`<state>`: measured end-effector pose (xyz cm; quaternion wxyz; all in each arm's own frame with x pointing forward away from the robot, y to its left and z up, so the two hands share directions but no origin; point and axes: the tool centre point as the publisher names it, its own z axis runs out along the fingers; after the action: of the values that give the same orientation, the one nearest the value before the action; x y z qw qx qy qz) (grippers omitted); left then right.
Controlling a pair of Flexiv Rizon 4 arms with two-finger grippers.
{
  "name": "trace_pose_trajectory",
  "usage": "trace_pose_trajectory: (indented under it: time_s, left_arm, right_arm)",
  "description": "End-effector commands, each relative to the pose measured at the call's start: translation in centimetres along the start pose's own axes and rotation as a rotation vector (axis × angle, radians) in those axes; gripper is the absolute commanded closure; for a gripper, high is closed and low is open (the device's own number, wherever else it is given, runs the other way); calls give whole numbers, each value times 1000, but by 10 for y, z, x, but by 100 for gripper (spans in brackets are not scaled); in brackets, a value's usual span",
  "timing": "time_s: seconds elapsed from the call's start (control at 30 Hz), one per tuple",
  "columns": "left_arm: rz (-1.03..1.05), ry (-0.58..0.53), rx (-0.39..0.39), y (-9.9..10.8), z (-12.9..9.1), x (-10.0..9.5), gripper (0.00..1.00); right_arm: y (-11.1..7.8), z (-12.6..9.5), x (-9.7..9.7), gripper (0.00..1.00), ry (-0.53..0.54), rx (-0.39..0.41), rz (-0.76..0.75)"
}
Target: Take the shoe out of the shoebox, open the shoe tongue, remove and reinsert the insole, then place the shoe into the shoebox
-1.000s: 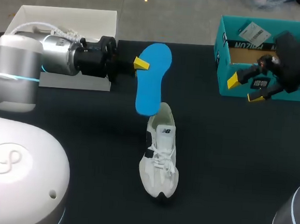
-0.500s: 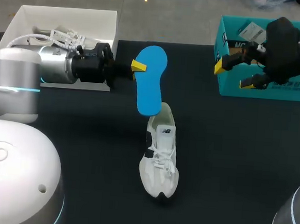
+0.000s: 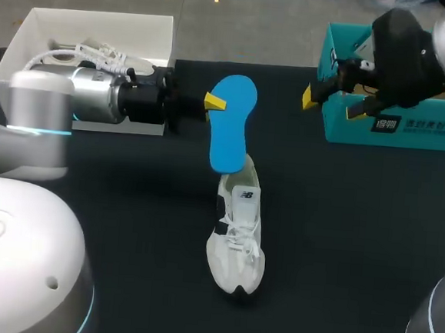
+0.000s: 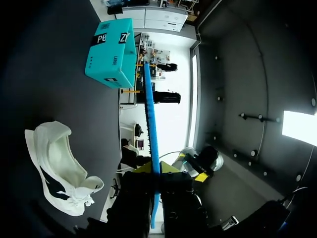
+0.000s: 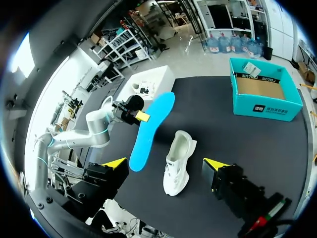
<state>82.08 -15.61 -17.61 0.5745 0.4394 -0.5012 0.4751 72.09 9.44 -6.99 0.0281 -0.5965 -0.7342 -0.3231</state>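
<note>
**Inspector:** Where does the shoe stand?

**Assessor:** The white sneaker (image 3: 237, 229) lies on the black worktop (image 3: 354, 262), out of the teal shoebox (image 3: 395, 128) and well apart from it. In the left wrist view its mouth gapes wide, so I judge removal and tongue opening done.

**Inspector:** And the insole?

**Assessor:** It is out. The left claw (image 3: 214, 102) is clamped on the blue insole (image 3: 232, 125) near its upper end, one finger on each face. The insole hangs below the claw, with its lower end at the sneaker's heel opening. Whether that end touches the shoe, I cannot tell.

**Inspector:** The other arm?

**Assessor:** The right claw (image 3: 334, 104) is spread wide and carries nothing. It hovers beside the shoebox's near corner, with the sneaker and insole well ahead of it in its own wrist view.

**Inspector:** What is outstanding?

**Assessor:** In my judgement the task is roughly half complete. The insole has yet to be seated back in the sneaker, and the sneaker then goes into the shoebox.
</note>
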Motion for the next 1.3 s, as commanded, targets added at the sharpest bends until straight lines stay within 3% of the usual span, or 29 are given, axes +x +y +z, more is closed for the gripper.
trace_pose_trajectory:
  time_s: [0.03,0.2,0.5,0.67,1.07,1.17,1.3]
  left_arm:
    - [8,-5,-11,-3,2,2,100]
    - [18,-6,-22,-1,6,6,100]
    - [12,-9,-27,-2,8,6,100]
    - [11,-1,-40,-3,12,6,100]
    - [34,-8,-39,-2,14,8,100]
    - [27,-10,-34,-2,14,3,100]
    - [20,-12,-31,-2,14,-1,100]
  right_arm:
    - [23,15,11,0,-57,124,39]
    - [33,28,19,0,-103,167,20]
    - [42,46,39,0,-388,256,67]
    - [43,48,46,0,-414,321,111]
    - [43,48,46,0,-414,321,111]
    - [32,63,39,0,-494,357,271]
    - [24,77,45,0,-495,298,336]
